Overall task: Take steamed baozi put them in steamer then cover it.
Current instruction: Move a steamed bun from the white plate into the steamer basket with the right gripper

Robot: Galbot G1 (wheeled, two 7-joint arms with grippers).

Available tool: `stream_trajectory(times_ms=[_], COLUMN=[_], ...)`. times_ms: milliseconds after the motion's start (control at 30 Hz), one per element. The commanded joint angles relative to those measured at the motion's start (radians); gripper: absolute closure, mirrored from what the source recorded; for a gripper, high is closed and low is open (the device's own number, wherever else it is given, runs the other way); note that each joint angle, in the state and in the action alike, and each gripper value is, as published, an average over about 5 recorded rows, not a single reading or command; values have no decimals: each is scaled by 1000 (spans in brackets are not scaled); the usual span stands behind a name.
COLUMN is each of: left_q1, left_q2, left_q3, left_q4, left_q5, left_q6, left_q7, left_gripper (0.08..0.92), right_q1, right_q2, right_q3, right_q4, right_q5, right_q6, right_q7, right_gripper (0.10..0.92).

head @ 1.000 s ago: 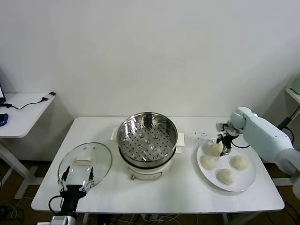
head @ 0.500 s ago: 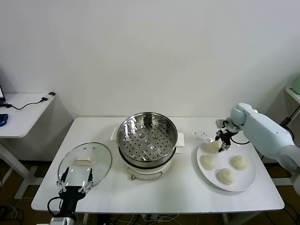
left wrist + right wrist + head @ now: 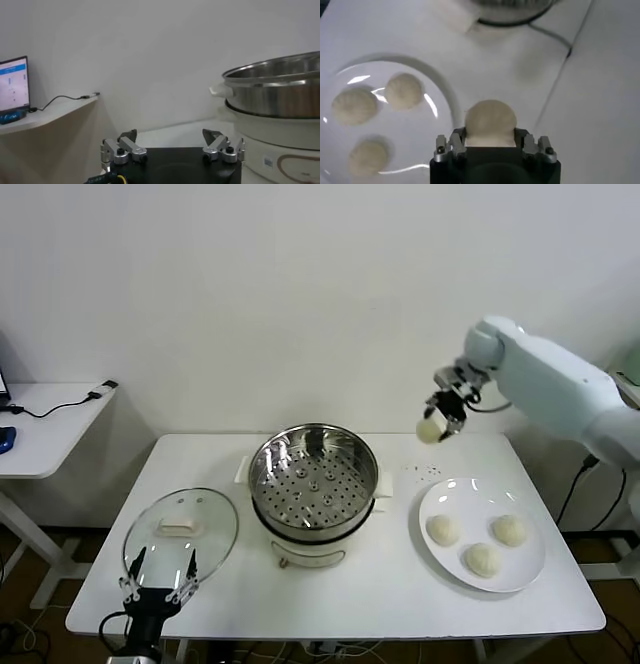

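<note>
While three buns (image 3: 483,559) are left on the white plate (image 3: 530,569), a fourth bun (image 3: 431,429) is gripped in the closed right gripper (image 3: 440,420), raised above the table (image 3: 400,584) between plate and steamer (image 3: 315,484); its underside is hidden by the jaws. The left gripper (image 3: 160,579) is held open at the table's near edge by the lid (image 3: 181,529), its arm cut off.

White table (image 3: 400,584) in the middle, with a flat white plate (image 3: 528,566) sitting toward its right end. Off to the left there's a side desk (image 3: 45,444) holding a cable (image 3: 60,406) and a lit screen (image 3: 13,82).
</note>
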Motion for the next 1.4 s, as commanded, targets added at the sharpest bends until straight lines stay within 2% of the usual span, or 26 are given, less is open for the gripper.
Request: stream_trajectory(times_ms=[33,267,567,1233,1400], left_q1=[18,20,20,31,32], left_q2=[-3,-6,-2,1,0], left_q3=[2,6,-2,-12,-12], left_q4=[-14,-17,-12,4,6], left_q5=[0,3,-3,-17,-16], left_q6=[7,7,6,-5,-6], left_q7=[3,3,-5,-8,-10], left_gripper=[177,177,177,177,177], right_q1=[123,-1,-166,-279,-268], right_q2=[221,304,372,373,367], right_q3=[-56,-3,68,62,67], right_q4=[78,129,67,9,25], right_q5=[-138,-376,-608,-612,-600], right_q6=[237,330,401,369,355], right_q7=[0,72,130,126,118], right_gripper=[390,389,380,366,288])
